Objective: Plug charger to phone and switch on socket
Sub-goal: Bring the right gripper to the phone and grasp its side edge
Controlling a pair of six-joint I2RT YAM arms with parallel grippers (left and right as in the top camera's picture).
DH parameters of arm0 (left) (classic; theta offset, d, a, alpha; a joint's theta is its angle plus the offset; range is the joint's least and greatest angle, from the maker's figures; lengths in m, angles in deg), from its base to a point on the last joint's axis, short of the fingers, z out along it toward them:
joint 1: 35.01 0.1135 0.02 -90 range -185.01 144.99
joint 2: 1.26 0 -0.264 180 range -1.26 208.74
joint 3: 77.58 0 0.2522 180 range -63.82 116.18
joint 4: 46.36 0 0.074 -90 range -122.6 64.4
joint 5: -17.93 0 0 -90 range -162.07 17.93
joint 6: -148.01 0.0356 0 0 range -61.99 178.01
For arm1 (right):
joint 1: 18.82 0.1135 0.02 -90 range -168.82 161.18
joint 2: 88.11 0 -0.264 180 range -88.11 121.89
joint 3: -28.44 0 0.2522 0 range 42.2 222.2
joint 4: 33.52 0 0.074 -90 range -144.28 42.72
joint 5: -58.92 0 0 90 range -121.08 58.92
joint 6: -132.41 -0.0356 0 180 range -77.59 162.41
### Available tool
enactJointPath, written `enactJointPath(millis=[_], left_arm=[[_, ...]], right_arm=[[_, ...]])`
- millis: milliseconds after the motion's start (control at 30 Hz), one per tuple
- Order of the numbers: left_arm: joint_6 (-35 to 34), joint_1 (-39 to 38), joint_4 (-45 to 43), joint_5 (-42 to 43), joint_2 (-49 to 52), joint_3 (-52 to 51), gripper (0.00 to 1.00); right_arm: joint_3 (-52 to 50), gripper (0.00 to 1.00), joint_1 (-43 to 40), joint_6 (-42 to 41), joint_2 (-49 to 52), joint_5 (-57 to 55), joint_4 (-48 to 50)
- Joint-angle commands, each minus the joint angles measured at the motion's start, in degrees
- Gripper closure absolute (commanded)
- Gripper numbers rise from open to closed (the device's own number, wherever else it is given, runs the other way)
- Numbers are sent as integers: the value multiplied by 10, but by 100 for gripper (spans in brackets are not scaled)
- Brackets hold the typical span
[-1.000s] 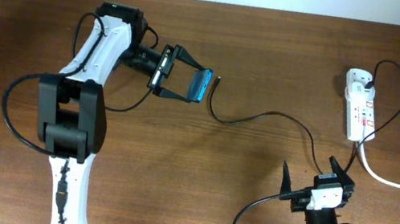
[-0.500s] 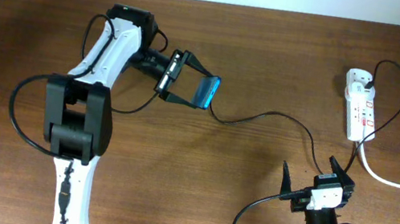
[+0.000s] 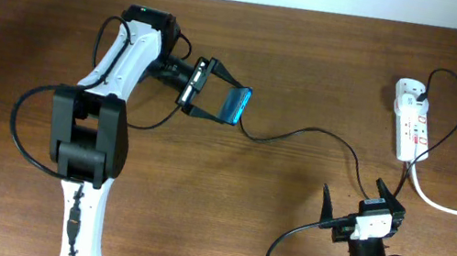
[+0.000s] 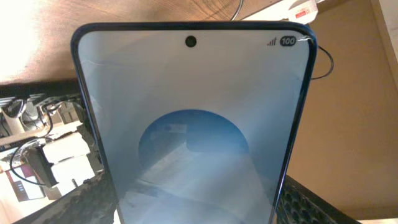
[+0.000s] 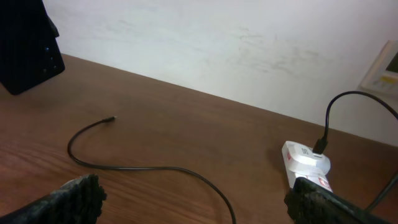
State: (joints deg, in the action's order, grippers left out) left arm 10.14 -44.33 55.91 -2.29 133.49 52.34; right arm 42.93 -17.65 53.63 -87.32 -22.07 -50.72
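Observation:
My left gripper is shut on the phone, gripping its two long sides and holding it tilted above the table. The bright blue screen with its round shape fills the left wrist view. The charger is a thin black cable curving from beside the phone to the socket at the far right. Its plug tip lies loose on the wood. My right gripper is open and empty near the front edge, with the cable and the socket ahead of it.
A thick white lead runs from the socket off the right edge. The wooden table ends at a pale wall along the back. The socket's end shows in the left wrist view.
My left arm shifted a little to the right with the phone, bringing it over the cable's end, then held still. The right arm, cable and socket have not moved.

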Motion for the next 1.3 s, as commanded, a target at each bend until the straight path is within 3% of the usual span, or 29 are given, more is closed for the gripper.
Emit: enactJointPath(millis=[0, 133, 233, 367, 533, 733, 900, 1000, 1033, 1067, 1267], left_arm=[[-16, 0, -15, -19, 2, 13, 100], [-30, 0, -60, -65, 2, 13, 100], [-40, 0, -77, -114, 2, 16, 100], [-49, -1, -72, -185, 2, 64, 100], [-70, -1, -8, -300, 2, 194, 100], [-144, -14, 54, -433, 2, 340, 100], [-238, -43, 64, -541, 2, 351, 100], [-246, -66, 59, -574, 2, 351, 100], [-246, -74, 54, -576, 2, 351, 100], [-251, -76, 52, -576, 2, 351, 100], [-263, -79, 53, -574, 2, 351, 100]], right_arm=[[6, 2, 3, -47, -4, -4, -2], [52, 2, 3, -108, 10, 15, -21], [99, 2, 3, -110, 60, 46, -24], [218, 2, 3, -133, 229, 103, -27], [408, 2, 3, -154, 418, 183, -134], [557, 2, 3, -154, 558, 313, -236], [568, 2, 3, -160, 610, 386, -232], [568, 1, 3, -261, 650, 398, -181], [568, 19, 4, -328, 687, 391, -161], [568, 23, 4, -360, 708, 386, -151], [568, 31, 71, -496, 826, 353, -30]])
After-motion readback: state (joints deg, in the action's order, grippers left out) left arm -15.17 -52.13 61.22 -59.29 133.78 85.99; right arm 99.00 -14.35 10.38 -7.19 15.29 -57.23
